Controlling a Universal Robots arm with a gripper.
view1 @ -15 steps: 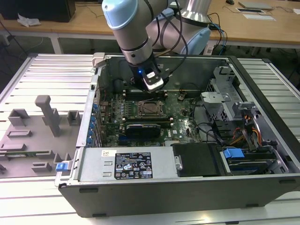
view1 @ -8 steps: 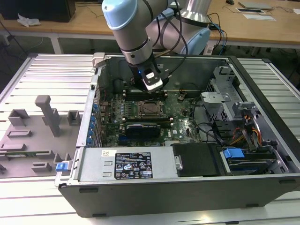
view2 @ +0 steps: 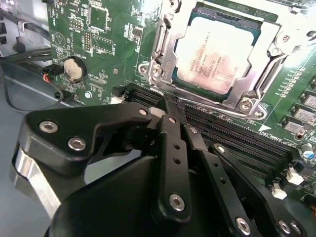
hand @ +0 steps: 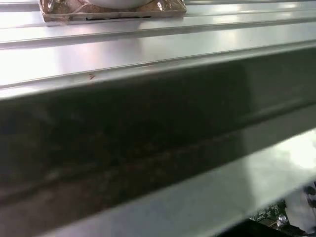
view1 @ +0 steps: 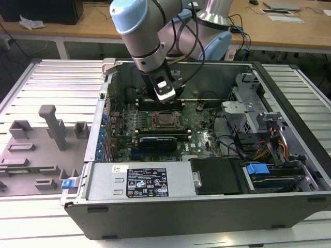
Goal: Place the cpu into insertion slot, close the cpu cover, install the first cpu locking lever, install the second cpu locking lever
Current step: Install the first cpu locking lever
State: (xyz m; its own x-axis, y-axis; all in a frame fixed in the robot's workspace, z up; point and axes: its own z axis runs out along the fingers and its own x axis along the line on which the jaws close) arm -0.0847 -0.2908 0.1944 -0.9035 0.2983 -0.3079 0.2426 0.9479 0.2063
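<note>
One arm (view1: 139,31): it reached down into the open computer case (view1: 207,204), wrist over the far half of the motherboard (view1: 155,135).
Gripper, exterior view: the gripper (view1: 166,96) hung just beyond the socket, on its far side, low over the board.
Gripper, second wrist view: and there it was up close, the gripper (view2: 167,109) with black fingers (view2: 174,148) drawn together to one tip, clenched on nothing.
Contact: the tip sat by the socket's corner, over the end of the long black memory slots (view2: 237,140); touching or just clear, I could not tell.
Cpu: the cpu (view2: 213,49) lay flat in its socket, pale top up; in the exterior view the cpu (view1: 166,120) sat mid-board.
Cpu cover: the cpu cover (view2: 270,44) was down, framing the chip through its window.
Lever: a bright metal lever (view2: 159,44) ran along the socket edge nearest the fingers; latched or not, I could not tell.
Board: a coin cell (view2: 74,69) sat well apart from the socket.
Outside the case: a grey fixture tray (view1: 46,139) lay at the exterior view's left.
First wrist view: a dark band (hand: 148,133) crossed pale ribbed metal.
</note>
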